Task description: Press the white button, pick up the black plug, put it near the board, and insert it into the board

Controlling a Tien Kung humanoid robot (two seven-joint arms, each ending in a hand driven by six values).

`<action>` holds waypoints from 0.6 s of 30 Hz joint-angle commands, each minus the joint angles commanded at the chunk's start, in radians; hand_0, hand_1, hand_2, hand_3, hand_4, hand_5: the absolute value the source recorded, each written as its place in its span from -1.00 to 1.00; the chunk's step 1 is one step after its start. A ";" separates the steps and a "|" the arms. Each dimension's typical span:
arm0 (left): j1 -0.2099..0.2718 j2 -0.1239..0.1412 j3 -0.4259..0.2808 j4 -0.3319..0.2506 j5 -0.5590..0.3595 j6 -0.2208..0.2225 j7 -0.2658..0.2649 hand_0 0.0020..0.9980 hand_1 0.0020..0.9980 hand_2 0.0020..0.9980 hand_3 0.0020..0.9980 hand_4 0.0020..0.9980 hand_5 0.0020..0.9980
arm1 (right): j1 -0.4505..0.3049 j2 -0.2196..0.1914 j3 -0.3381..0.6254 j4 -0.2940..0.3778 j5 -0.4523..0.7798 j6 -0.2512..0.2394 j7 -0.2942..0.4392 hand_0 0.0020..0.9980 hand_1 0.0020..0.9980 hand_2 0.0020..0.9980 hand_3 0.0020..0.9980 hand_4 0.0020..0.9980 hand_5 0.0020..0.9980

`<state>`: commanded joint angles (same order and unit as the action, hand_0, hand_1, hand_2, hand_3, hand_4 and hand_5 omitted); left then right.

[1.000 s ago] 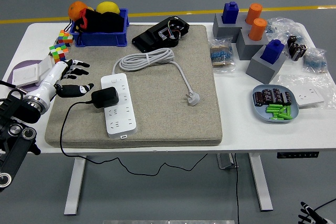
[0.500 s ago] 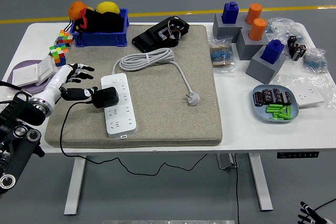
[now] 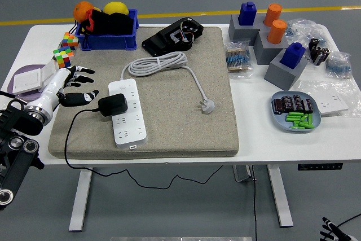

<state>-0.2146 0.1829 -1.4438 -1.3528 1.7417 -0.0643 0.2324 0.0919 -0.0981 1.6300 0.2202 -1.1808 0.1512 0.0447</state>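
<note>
Fingers (image 3: 84, 70) of the left hand (image 3: 69, 86) are spread wide and hold nothing, the hand hovering over the left edge of the grey mat (image 3: 186, 111). Just beyond its thumb tip, to its right, the black plug (image 3: 113, 104) sits on the white power strip (image 3: 127, 111), its black cable (image 3: 70, 139) trailing down past the wrist and off the table's (image 3: 282, 139) near edge. Behind the hand lie a white switch panel (image 3: 34, 78) and two colour cubes (image 3: 64, 55).
</note>
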 joint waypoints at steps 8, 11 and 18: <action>-0.004 -0.005 -0.008 -0.001 0.003 0.000 -0.001 0.42 0.44 0.22 0.38 0.47 -1.00 | 0.002 -0.001 -0.002 -0.003 -0.001 0.001 -0.002 0.64 0.51 0.47 0.43 0.56 0.10; -0.002 -0.005 -0.010 0.000 0.003 0.000 -0.001 0.42 0.44 0.22 0.38 0.47 -1.00 | 0.002 -0.003 -0.002 -0.003 -0.003 0.000 -0.002 0.64 0.51 0.47 0.43 0.56 0.10; -0.001 -0.007 -0.013 -0.001 0.005 0.000 -0.001 0.42 0.44 0.22 0.38 0.46 -1.00 | -0.001 -0.003 0.000 -0.006 -0.008 0.002 -0.003 0.64 0.51 0.48 0.43 0.56 0.10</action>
<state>-0.2159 0.1764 -1.4570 -1.3538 1.7467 -0.0643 0.2316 0.0906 -0.1010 1.6300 0.2144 -1.1883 0.1527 0.0418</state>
